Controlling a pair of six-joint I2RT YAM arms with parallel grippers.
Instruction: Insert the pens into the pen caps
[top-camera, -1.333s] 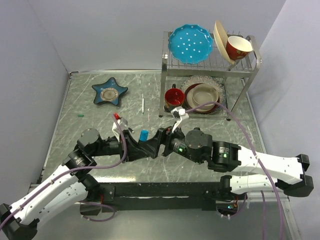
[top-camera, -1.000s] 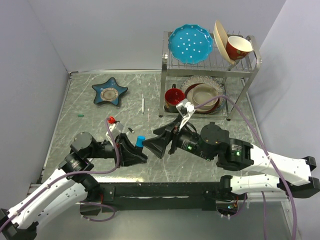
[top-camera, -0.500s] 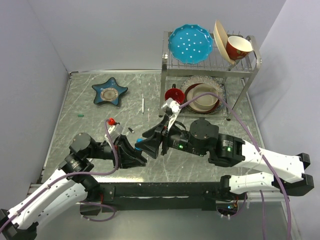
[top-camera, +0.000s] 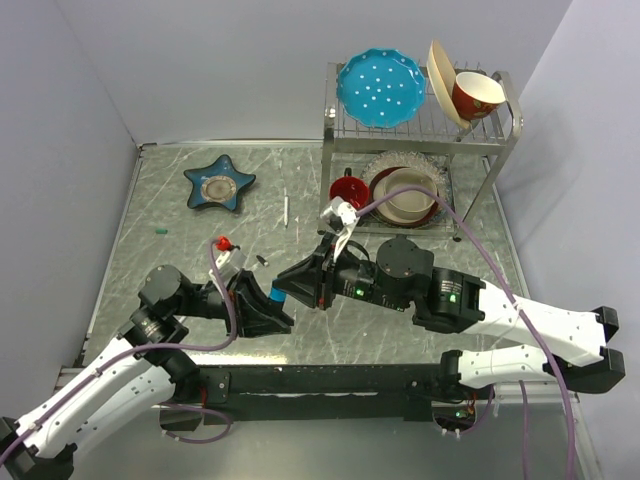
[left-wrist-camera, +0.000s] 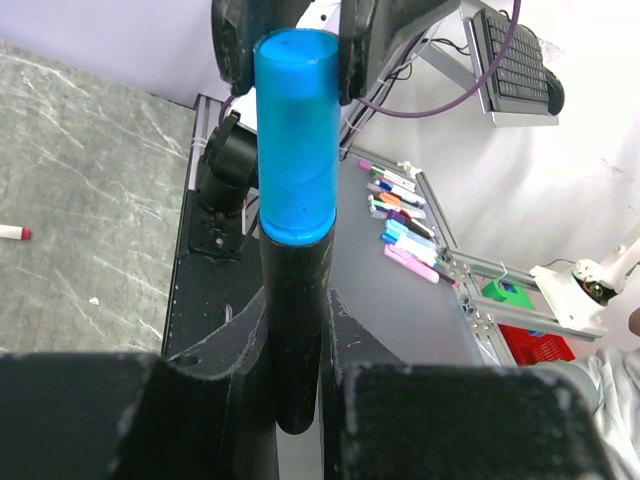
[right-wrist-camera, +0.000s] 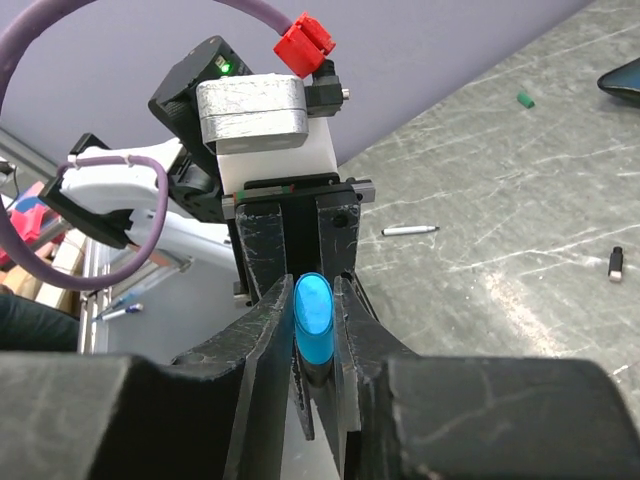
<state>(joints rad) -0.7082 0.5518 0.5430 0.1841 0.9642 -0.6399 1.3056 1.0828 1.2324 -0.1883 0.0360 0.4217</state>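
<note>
marker (left-wrist-camera: 292, 290), black body, one of it: held in the left gripper (left-wrist-camera: 296, 345), jaws narrow and clamped on the lower barrel, rest of it sticking out past the fingertips. blue cap (left-wrist-camera: 295, 130) sits on its far end. right gripper (right-wrist-camera: 312, 292) comes in from 3 o'clock, jaws narrow, fingers pressed on both sides of that blue cap. the two grippers meet over the table (top-camera: 160, 190), just toward 6 o'clock from its centre.

pens counted: the marker, plus one thin white pen (top-camera: 286, 209) lying flat at 12 o'clock of the grippers, well apart from them. left wrist view has one red-tipped pen (left-wrist-camera: 12, 232) on the table at its 9 o'clock edge. right wrist view has one thin grey-white pen (right-wrist-camera: 410, 230) on the table beside the left arm. can't tell if either is the white pen from the top view.

caps counted: three. blue one on the marker, one black cap (top-camera: 261, 260) on the table near the left gripper at its 12 o'clock, one teal cap (top-camera: 159, 231) at 9 o'clock of the table, near the left rim.

rest: one blue star-shaped dish (top-camera: 219, 183) at 11 o'clock. one two-tier dish rack (top-camera: 328, 140) at 1 o'clock. top tier: one blue dotted plate (top-camera: 380, 90), one cream plate (top-camera: 443, 65), one red bowl (top-camera: 478, 95). lower tier: one red mug (top-camera: 348, 192) and a beige bowl (top-camera: 410, 192) on stacked dishes, count unclear.
</note>
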